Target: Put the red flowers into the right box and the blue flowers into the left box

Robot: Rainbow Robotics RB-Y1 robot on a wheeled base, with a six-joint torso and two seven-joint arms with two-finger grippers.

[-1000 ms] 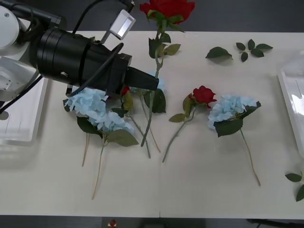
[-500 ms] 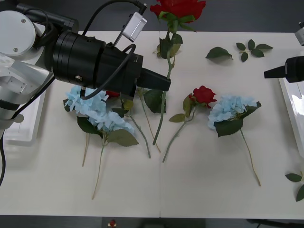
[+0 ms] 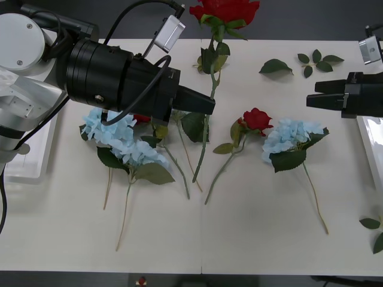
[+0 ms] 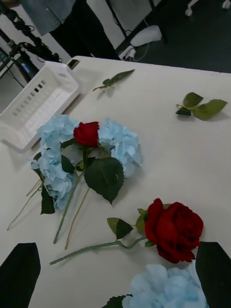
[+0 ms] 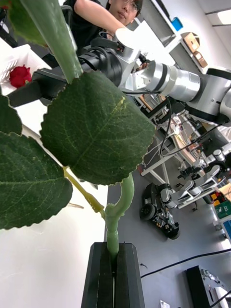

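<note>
The left end effector pinches the thin green stem of a red rose, holding it up above the smooth white worktop. The right end effector hangs wide open to the right of another red rose lying beside a fluffy blue flower.

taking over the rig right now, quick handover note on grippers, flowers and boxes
Left gripper: shut on a red rose by its stem, lifted above the table.
Right gripper: open, holding nothing, near the right box.
On the table: two more red roses and the blue flowers. One red bloom lies in a white tray.
Left box: no flowers seen.
Left: deliver held rose, then sort the rest.
</note>
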